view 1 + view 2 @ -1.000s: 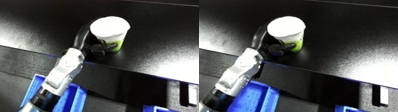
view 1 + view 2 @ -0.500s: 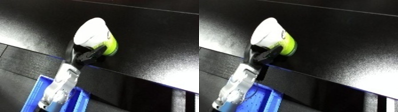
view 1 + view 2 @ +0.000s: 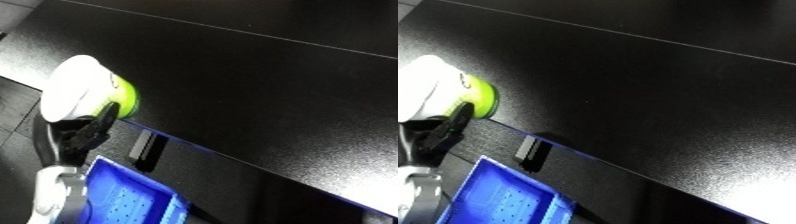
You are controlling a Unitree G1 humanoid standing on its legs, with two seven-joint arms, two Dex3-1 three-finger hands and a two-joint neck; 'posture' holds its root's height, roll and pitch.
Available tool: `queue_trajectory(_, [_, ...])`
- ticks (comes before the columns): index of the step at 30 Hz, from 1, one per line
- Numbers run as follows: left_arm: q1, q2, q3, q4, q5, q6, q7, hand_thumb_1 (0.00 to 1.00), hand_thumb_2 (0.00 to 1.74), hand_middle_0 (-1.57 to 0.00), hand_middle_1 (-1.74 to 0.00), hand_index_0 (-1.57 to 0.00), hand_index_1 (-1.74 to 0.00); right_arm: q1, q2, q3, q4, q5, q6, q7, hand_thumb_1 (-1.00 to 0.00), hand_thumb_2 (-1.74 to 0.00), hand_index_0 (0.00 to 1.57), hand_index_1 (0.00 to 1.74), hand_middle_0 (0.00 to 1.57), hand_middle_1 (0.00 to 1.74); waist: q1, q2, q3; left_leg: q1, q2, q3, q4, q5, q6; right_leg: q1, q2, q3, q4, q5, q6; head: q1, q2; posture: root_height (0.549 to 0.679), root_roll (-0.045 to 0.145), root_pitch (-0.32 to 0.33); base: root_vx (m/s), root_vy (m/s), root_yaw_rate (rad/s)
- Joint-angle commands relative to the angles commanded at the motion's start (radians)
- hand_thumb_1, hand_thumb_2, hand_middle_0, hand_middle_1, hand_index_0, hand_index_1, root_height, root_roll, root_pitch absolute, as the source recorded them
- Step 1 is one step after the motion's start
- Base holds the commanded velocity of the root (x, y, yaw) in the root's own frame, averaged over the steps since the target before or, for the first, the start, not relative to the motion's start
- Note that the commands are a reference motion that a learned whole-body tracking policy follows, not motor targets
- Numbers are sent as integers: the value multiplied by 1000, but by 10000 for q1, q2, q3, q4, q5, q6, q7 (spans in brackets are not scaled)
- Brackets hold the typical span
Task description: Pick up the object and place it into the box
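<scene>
- Left eye view: cup (image 3: pixel 87 92), white-bodied with a lime-green band, hangs tilted in the left hand (image 3: pixel 75 137) at the left of the view, over the near edge of the black table (image 3: pixel 266 85). A second ago it stood upright on the table with the hand closing beside it; half a second ago it was already tipped and lifted. It now sits lower and further left in the view, though part of that shift is the camera swinging. That suggests the pick is done and the carry to the bin is in progress.
- Left eye view: black fingers (image 3: pixel 102 125) curl up around the lower side of the cup, clamped on it, with the white forearm (image 3: pixel 58 197) below. The blue bin (image 3: pixel 129 200) lies just below and to the right of the hand, its perforated floor showing. The cup is not yet over the opening, so a short move toward the bin looks necessary before release.
- Right eye view: same cup (image 3: pixel 442 90) shows at the far left edge, its green band just above the table edge, with the dark fingers (image 3: pixel 447 132) wrapped under it. The bin (image 3: pixel 505 197) sits directly below and right. The right hand appears in neither view.
</scene>
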Motion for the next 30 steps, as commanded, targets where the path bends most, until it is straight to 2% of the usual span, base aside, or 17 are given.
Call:
queue_trajectory(4, [834, 235, 569, 1098, 743, -452, 542, 950, 1653, -1492, -1653, -1492, -1653, 48, -74, -42, -17, -53, 26, -74, 0, 0, 0, 0, 0, 0, 110, 74, 0, 6, -48, -23, 5, 38, -12, 77, -3, -30, 30, -107, -61, -729, -358, 621, 54, -57, -9, 22, 69])
queue_trajectory(8, [1425, 909, 591, 2785, 2582, -833, 1140, 950, 1653, -1492, -1653, -1492, -1653, 17, -187, 26, -112, -33, 137, -173, 0, 0, 0, 0, 0, 0, 163, 105, 0, -33, -29, 7, 59, 79, -25, 146, 7, -59, 61, -199, -93, -1742, -845, 620, 56, -60, -9, 12, 31])
queue_trajectory(10, [1581, 1185, 470, 3695, 3020, -873, 1336, 950, 1653, -1492, -1653, -1492, -1653, -22, -242, 82, -64, -8, 147, -132, 0, 0, 0, 0, 0, 0, 175, 92, 0, -73, 15, 40, 116, 83, -22, 200, 5, -82, 77, -255, -105, -2300, -1030, 619, 56, -62, -1, 4, -13])
queue_trajectory(14, [1708, 1286, 235, 5438, 2573, -856, 1457, 950, 1653, -1492, -1653, -1492, -1653, -126, -350, 195, 110, -7, 180, 12, 0, 0, 0, 0, 0, 0, 160, 0, 0, -160, 135, 85, 211, 101, 18, 322, 57, -102, 97, -382, -139, -3804, -1449, 618, 53, -66, 13, 8, -37])
queue_trajectory(23, [1495, 1417, 21, 7096, 2602, -83, 1281, 950, 1653, -1492, -1653, -1492, -1653, -202, -343, 399, 338, -18, 190, 94, 0, 0, 0, 0, 0, 0, 86, -209, 0, -230, 190, 62, 138, 191, 57, 420, 161, -135, 127, -553, -188, -5438, -1528, 617, 50, -67, 27, 0, 6])
queue_trajectory(26, [1310, 1527, -85, 7850, 2645, 151, 1015, 800, 1392, -1256, -1392, -1256, -1392, -229, -375, 495, 387, -76, 162, 149, 0, 0, 0, 0, 0, 0, 12, -263, 0, -262, 194, 78, 93, 224, 54, 418, 205, -110, 93, -586, -207, -5590, -1466, 617, 50, -65, 16, 18, -15])
queue_trajectory(27, [1169, 1572, -186, 8303, 2587, 248, 801, 700, 1218, -1099, -1218, -1099, -1218, -255, -392, 552, 419, -112, 146, 185, 0, 0, 0, 0, 0, 0, -28, -286, 0, -288, 197, 90, 72, 239, 49, 405, 226, -94, 74, -598, -212, -5616, -1447, 617, 51, -63, 8, 18, -19])
queue_trajectory(28, [1107, 1586, -237, 8486, 2537, 290, 696, 650, 1131, -1020, -1131, -1020, -1131, -272, -399, 572, 436, -127, 142, 200, 0, 0, 0, 0, 0, 0, -42, -294, 0, -297, 200, 95, 61, 243, 47, 401, 234, -88, 62, -602, -212, -5602, -1449, 617, 50, -62, 9, 17, -16])
queue_trajectory(29, [1050, 1597, -286, 8663, 2504, 328, 591, 600, 1044, -942, -1044, -942, -1044, -291, -405, 588, 452, -145, 139, 218, 0, 0, 0, 0, 0, 0, -56, -300, 0, -299, 203, 99, 42, 249, 43, 400, 242, -82, 47, -604, -211, -5593, -1445, 617, 50, -61, 8, 19, -21])
queue_trajectory(30, [1050, 1597, -286, 8663, 2504, 328, 591, 600, 1044, -942, -1044, -942, -1044, -291, -405, 588, 452, -145, 139, 218, 0, 0, 0, 0, 0, 0, -56, -300, 0, -299, 203, 99, 42, 249, 43, 400, 242, -82, 47, -604, -211, -5593, -1445, 617, 50, -61, 8, 19, -21])
